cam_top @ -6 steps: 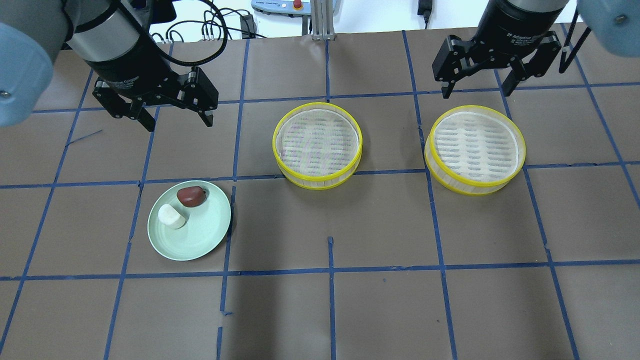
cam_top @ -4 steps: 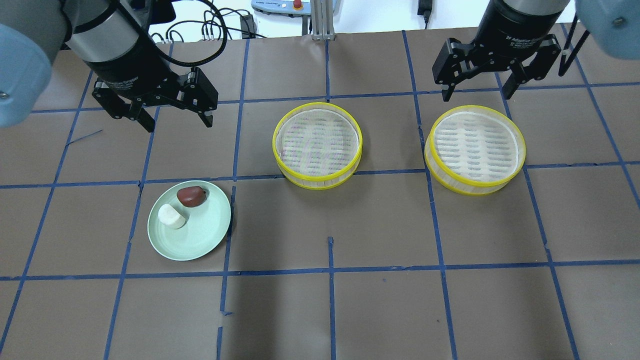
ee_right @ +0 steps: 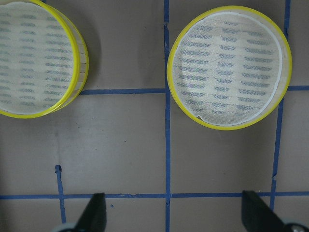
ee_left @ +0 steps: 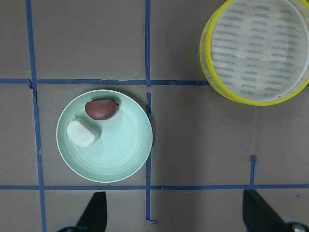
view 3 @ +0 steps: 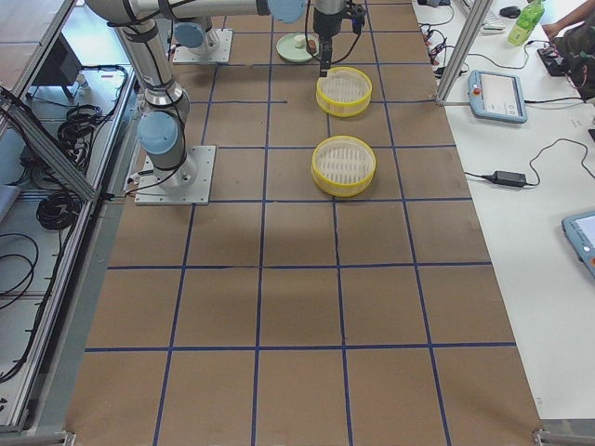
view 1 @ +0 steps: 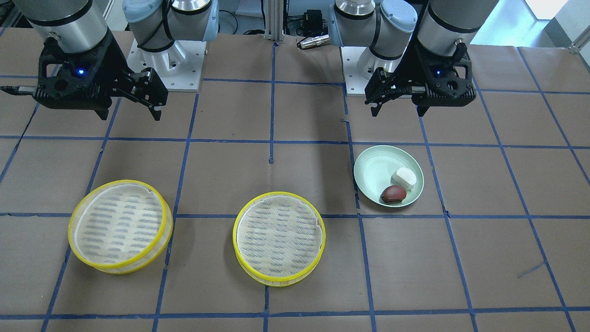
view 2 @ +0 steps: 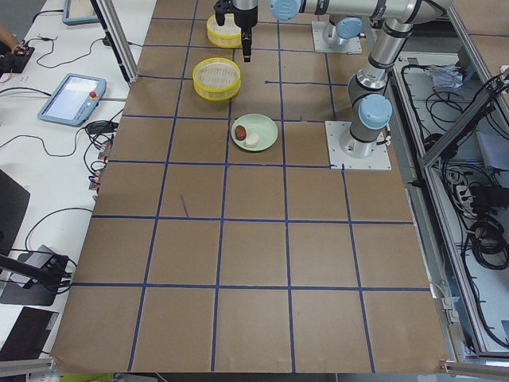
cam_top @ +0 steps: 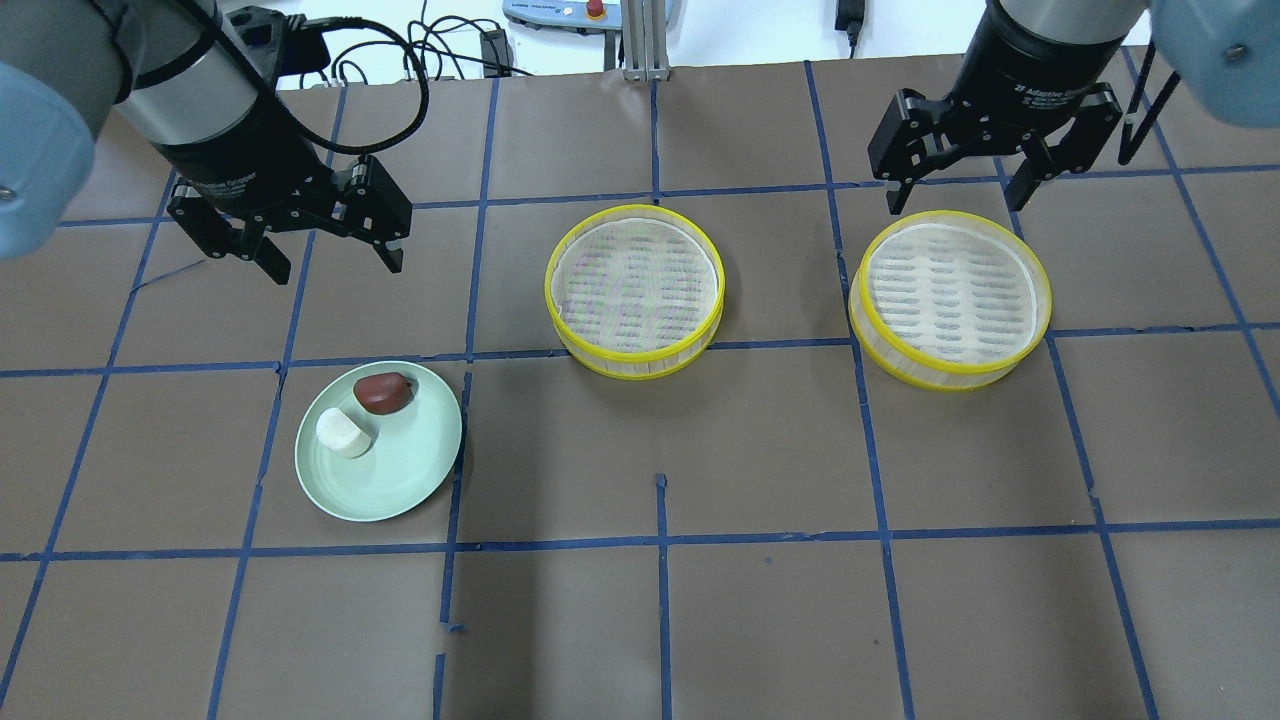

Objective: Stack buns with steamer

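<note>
Plate (cam_top: 400, 485): you have both buns here, the dark reddish-brown bun (cam_top: 383, 392) at 12 o'clock and the white bun (cam_top: 343, 433) at 9 o'clock.
Steamers: the middle steamer (cam_top: 634, 363) sits at the plate's 2 o'clock, with the right steamer (cam_top: 950, 374) at its 3 o'clock.
Left gripper (cam_top: 334, 266): jaws spread wide and holding nothing, at the plate's 11 o'clock.
Right gripper (cam_top: 956, 202): jaws spread wide and holding nothing, over the right steamer's 12 o'clock rim.

Bright, even light falls from above; shadows on my table (cam_top: 760, 450) are soft and faint. The plate (cam_top: 400, 480) has a mild sheen. Coloured moiré ripples across the middle steamer (cam_top: 634, 285). My wrist views are sharp, but my fingertips (ee_left: 94, 212) look soft.
</note>
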Controlling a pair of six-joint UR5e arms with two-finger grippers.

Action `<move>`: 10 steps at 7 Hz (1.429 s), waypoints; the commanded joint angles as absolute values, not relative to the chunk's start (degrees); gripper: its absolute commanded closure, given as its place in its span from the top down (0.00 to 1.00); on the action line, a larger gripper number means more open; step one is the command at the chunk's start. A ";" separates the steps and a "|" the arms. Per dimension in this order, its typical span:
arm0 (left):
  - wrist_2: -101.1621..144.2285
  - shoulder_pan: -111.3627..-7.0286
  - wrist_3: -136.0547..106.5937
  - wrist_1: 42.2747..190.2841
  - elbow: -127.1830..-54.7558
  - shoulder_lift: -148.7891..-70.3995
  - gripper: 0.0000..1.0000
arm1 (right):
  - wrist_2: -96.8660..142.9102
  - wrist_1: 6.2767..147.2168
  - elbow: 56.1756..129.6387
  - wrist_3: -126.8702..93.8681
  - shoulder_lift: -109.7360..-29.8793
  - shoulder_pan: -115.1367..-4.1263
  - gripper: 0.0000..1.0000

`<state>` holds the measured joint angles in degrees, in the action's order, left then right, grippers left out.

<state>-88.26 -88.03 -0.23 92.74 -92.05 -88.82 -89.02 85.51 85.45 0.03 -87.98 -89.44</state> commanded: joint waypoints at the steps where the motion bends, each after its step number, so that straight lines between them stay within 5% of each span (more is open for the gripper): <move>1: -91.11 -85.87 4.91 86.54 -98.84 -92.44 1.00 | -89.65 84.03 86.39 -2.35 -87.72 -88.69 1.00; 5: -94.13 -85.69 6.15 62.45 -111.51 -106.05 0.98 | -91.41 95.75 87.27 2.01 -78.00 -83.70 0.99; 10: -98.79 -85.61 10.28 61.70 -112.24 -108.10 0.93 | -92.28 104.66 91.83 10.10 -71.73 -75.51 0.99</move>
<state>-98.44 -85.61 10.19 61.95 -112.43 -107.87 -91.72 102.45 90.33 8.63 -72.92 -76.76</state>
